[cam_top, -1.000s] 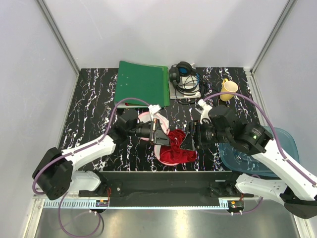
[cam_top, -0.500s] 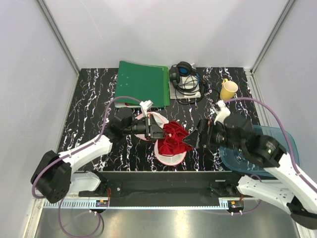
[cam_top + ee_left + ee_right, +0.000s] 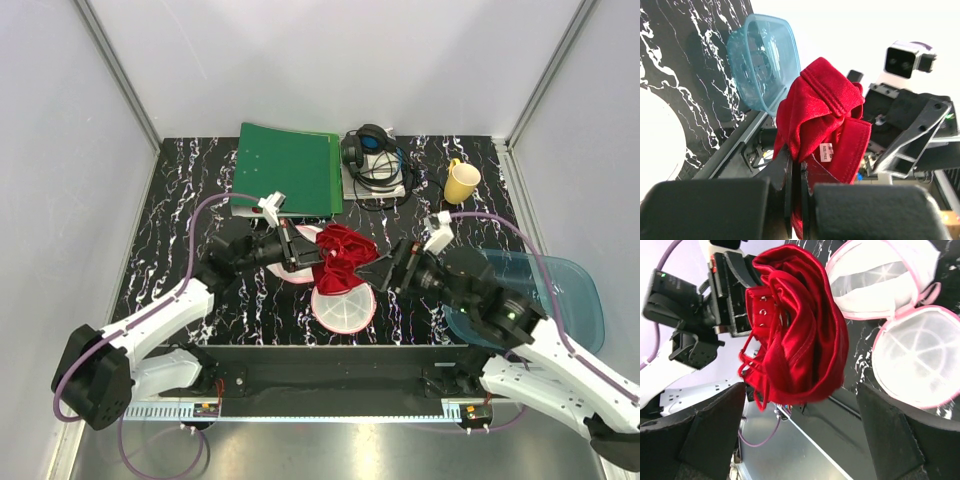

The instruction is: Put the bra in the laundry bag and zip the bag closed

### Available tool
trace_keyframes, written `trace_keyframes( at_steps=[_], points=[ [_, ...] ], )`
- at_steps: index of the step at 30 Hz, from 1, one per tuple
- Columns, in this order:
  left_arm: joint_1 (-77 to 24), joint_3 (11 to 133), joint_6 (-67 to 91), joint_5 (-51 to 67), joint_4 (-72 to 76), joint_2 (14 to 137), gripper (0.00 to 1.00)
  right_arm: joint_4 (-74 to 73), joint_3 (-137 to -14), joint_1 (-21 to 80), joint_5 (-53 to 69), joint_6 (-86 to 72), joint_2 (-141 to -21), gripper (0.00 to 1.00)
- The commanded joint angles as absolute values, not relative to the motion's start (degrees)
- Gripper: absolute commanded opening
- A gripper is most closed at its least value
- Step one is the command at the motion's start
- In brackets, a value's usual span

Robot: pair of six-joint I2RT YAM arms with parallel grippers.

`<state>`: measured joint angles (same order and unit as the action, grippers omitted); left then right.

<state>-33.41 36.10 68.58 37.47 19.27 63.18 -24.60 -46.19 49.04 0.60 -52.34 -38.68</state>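
Since a second ago the small bright red fabric bra (image 3: 342,250) has gone up and toward the back of the table, away from the round open half of the white mesh laundry bag with pink trim (image 3: 345,310). My right gripper (image 3: 386,272) has let it go and moved toward the back of the table.

My left gripper (image 3: 300,250) is clamped on a fold of the bra. The right jaws stand wide apart with nothing in them.

To do this step well, I think I should lower the bunched bra straight over the open half. Then I would push the bulk in with the free right fingers, keeping the thin straps inside the pink rim so the zip does not catch them.

The bra hangs from my left fingers, facing the open right jaws. The round half lies on the table just nearer to me. I cannot tell whether the cloth touches the bag.
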Motion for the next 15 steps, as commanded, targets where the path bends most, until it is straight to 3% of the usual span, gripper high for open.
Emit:
trace_keyframes(
  at_steps=[1, 15],
  points=[
    [-32.70, 35.60, 71.54, 35.42, 23.64, 61.53, 0.00, -7.14, -41.76, 49.22, 2.99, -53.08, -39.90, 1.00],
    [-32.52, 34.63, 73.39, 35.16, 24.87, 60.12, 0.00, 8.70, -39.37, 49.22, -1.56, -54.40, -44.91, 1.00]
  ],
)
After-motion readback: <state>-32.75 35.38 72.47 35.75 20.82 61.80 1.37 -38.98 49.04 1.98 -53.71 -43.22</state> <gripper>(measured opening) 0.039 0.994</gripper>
